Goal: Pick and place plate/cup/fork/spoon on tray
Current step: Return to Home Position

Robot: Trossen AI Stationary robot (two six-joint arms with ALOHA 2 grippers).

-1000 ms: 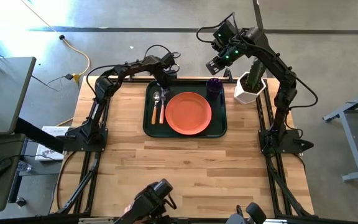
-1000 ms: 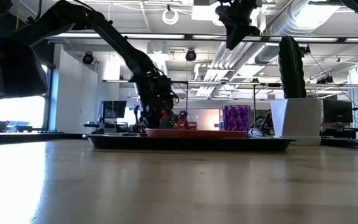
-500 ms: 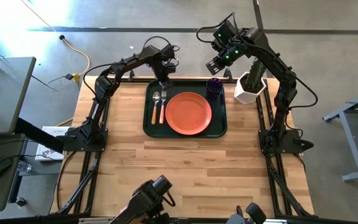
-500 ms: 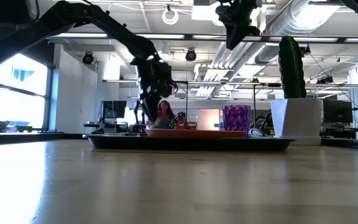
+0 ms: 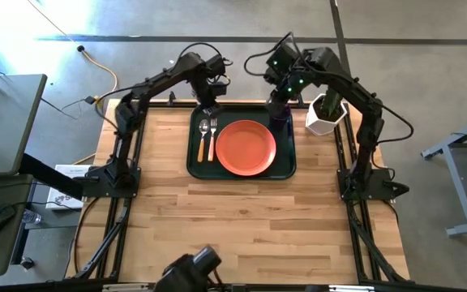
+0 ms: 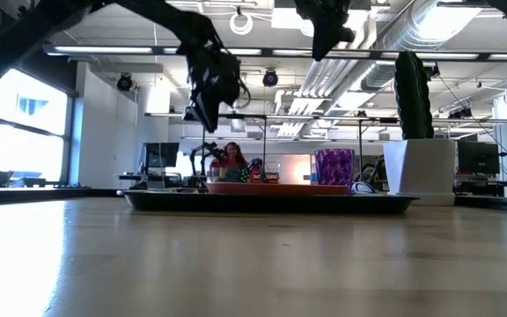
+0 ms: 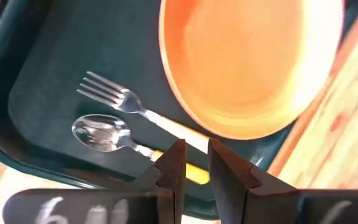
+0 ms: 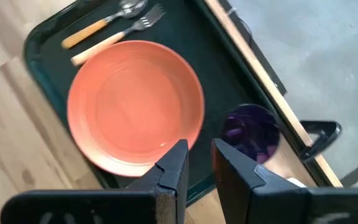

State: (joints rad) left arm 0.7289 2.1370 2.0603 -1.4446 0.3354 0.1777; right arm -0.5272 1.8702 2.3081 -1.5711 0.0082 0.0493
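Quick status from my remote seat: the table setting looks basically done.

The tray point(image 5: 286, 165) sits at the far side of the table point(image 5: 217, 219), and all four pieces are on it. The plate point(image 5: 246, 148) lies flat in the middle. The cup point(image 8: 250, 132) stands upright in the far right corner, just beside the plate. The spoon point(image 5: 203, 138) and fork point(image 5: 212, 139) lie side by side on the left part of the tray with their handles pointing toward the near edge. The fork is between the spoon and the plate. Its handle runs very close to the plate's rim, and I can't tell if they touch.

The left claw point(image 7: 196, 149) hangs well above the far left corner of the tray, over the cutlery. Its fingers are pinched almost together with nothing between them. The right claw point(image 8: 199, 149) is up high over the far right corner, roughly above the cup, with the same narrow gap and also empty. The low camera shows both of them well clear of the tableware.

The white planter point(image 5: 324, 113) with the cactus sits off the tray to the right, and it isn't part of the job anyway.

So my read is that nothing is left to pick or place. The only thing remaining is to tuck both arms back into their rest pose. I'd lift straight up first so neither claw clips the cup or the cutlery.
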